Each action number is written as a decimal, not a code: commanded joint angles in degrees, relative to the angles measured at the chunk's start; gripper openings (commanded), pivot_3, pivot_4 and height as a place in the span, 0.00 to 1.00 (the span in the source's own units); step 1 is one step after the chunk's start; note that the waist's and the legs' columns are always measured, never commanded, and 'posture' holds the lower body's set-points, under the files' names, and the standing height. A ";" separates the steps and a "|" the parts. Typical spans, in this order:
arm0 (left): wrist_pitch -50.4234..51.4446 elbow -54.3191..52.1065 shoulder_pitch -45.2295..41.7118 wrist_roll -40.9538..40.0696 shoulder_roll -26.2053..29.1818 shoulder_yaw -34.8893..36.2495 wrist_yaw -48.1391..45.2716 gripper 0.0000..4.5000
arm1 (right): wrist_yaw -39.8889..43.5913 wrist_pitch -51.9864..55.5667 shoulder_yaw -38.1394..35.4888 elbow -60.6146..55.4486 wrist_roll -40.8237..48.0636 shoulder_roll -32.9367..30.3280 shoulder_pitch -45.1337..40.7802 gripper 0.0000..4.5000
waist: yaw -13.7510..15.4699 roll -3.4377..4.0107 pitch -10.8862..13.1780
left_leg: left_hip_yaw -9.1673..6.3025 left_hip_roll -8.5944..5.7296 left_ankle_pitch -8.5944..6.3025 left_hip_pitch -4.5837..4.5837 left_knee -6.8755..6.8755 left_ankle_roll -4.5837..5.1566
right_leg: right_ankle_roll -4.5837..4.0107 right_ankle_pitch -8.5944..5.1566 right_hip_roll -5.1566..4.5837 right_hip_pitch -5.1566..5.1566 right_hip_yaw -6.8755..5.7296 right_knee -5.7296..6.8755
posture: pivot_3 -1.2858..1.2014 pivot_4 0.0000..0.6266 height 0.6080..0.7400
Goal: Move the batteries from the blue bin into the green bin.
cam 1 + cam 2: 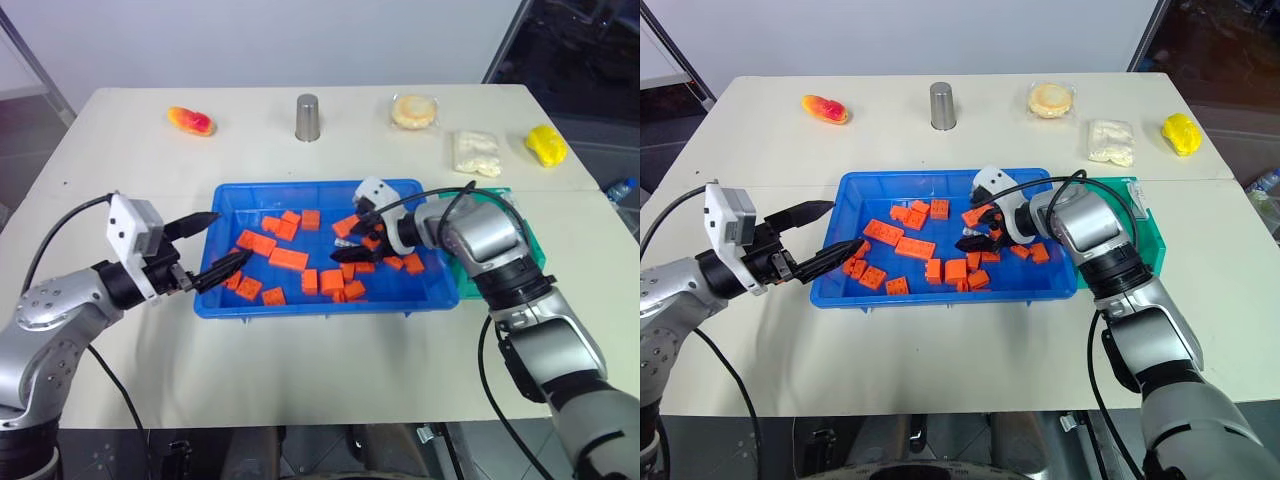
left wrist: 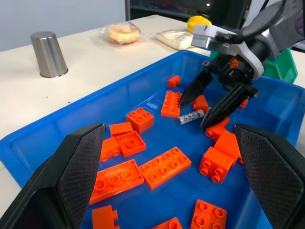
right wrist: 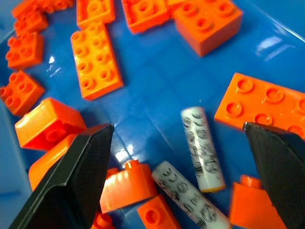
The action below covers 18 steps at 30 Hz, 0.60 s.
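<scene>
Right gripper [image 2: 206,104] spread over batteries [image 3: 202,148] — orange blocks [image 3: 95,59] crowding.

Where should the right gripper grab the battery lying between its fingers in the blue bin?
Grip the battery across its round middle, coming down from above. It lies flat on the blue bin floor between the open right gripper fingers, with an orange block close beside it.

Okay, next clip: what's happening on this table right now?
The robot is sorting batteries out of a blue bin full of orange blocks. Its right claw is open and lowered into the bin, fingers either side of a battery, with a second battery beside it; neither is gripped. The left claw, also open, hovers at the bin's other end holding nothing. The green bin sits beside the blue bin, behind the right arm.
</scene>
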 commanded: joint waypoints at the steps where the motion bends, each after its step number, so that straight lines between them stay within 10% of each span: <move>1: -1.17 -1.99 0.19 0.37 -0.38 0.48 0.49 1.00 | 2.59 -3.01 3.61 -0.04 -2.89 -1.29 -0.20 0.99 | 0.01 0.00 -0.01 | 0.00 0.00 0.00 0.00 0.00 0.00 | 0.00 0.00 0.00 -0.01 0.00 0.00 | 0.52 0.24 1.00; 10: -1.76 -2.36 0.63 1.20 -1.70 0.36 1.49 1.00 | 4.55 -6.62 3.83 3.76 -6.02 -0.02 -1.28 0.02 | 0.03 -0.02 -0.03 | -0.01 0.00 0.00 0.01 0.01 0.00 | 0.00 0.00 0.00 0.00 0.00 0.02 | 0.52 0.24 1.00; 18: -1.84 -2.42 0.66 1.31 -1.85 0.63 1.54 1.00 | 4.36 -6.56 1.73 4.89 -6.50 1.66 -2.40 0.02 | 0.02 -0.03 -0.03 | 0.00 0.00 0.00 0.02 0.02 -0.01 | 0.00 0.00 0.00 0.00 0.00 0.03 | 0.52 0.24 1.00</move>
